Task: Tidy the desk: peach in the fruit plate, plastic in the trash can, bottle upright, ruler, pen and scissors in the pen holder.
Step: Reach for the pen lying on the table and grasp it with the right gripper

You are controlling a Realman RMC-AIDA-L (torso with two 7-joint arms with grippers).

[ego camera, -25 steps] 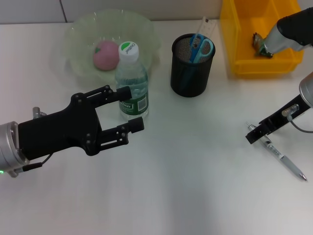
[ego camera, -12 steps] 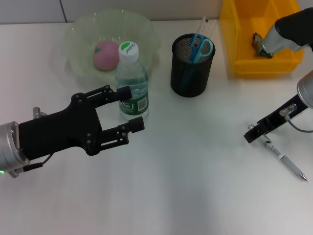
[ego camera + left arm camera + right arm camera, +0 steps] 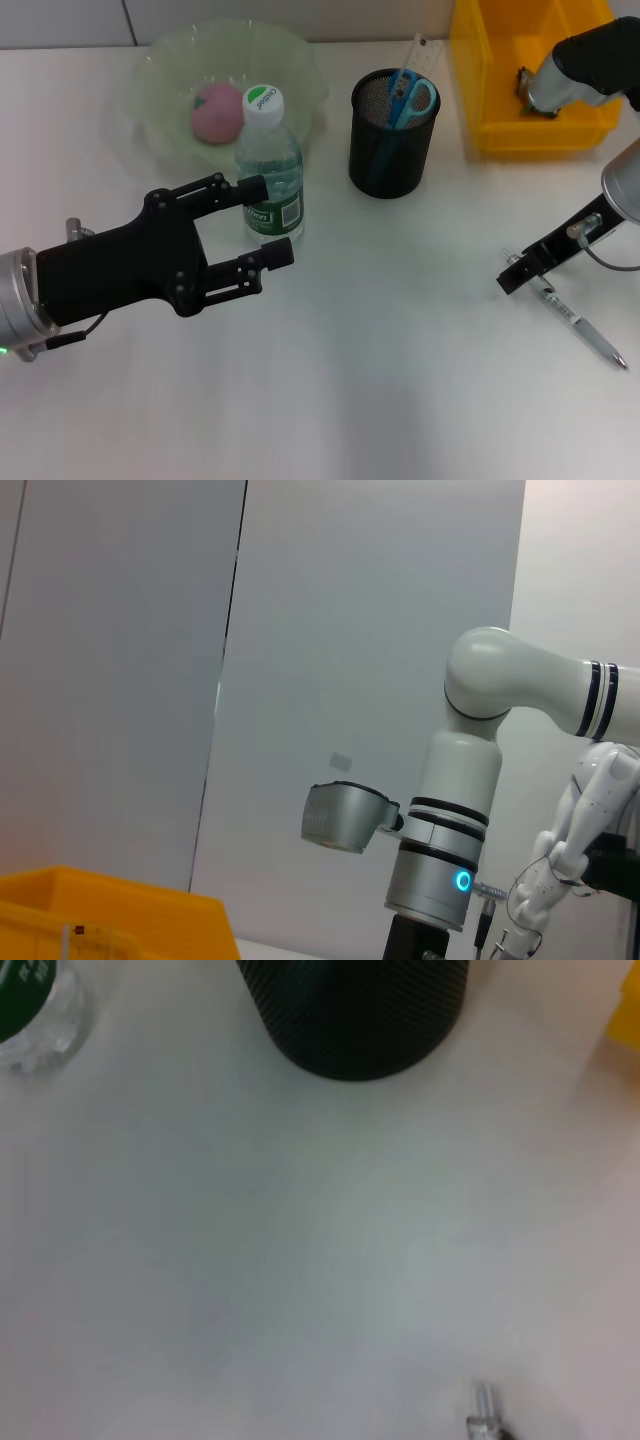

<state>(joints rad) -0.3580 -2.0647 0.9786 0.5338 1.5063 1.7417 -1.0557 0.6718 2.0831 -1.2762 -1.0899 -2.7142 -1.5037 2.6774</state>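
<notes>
The bottle point(image 3: 270, 165) stands upright on the desk point(image 3: 400, 380), and its base also shows in the right wrist view point(image 3: 35, 1010). My left gripper point(image 3: 268, 220) is open near the bottle. The peach point(image 3: 216, 111) lies in the fruit plate point(image 3: 150, 70). The scissors point(image 3: 411, 98) and the ruler point(image 3: 421, 50) stick out of the pen holder point(image 3: 392, 140) point(image 3: 350, 1010). The pen point(image 3: 585, 330) lies flat at the right, its end point(image 3: 484, 1410) right by my right gripper point(image 3: 515, 272). A small crumpled thing point(image 3: 523, 80) lies in the trash can point(image 3: 500, 110).
My right arm's elbow point(image 3: 590, 65) hangs over the trash can's right side. In the left wrist view, a corner of the yellow bin point(image 3: 100, 920) and the right arm point(image 3: 470, 780) show against a grey wall.
My right gripper has shifted slightly left near the pen's end. The left gripper and the bottle have not moved.
</notes>
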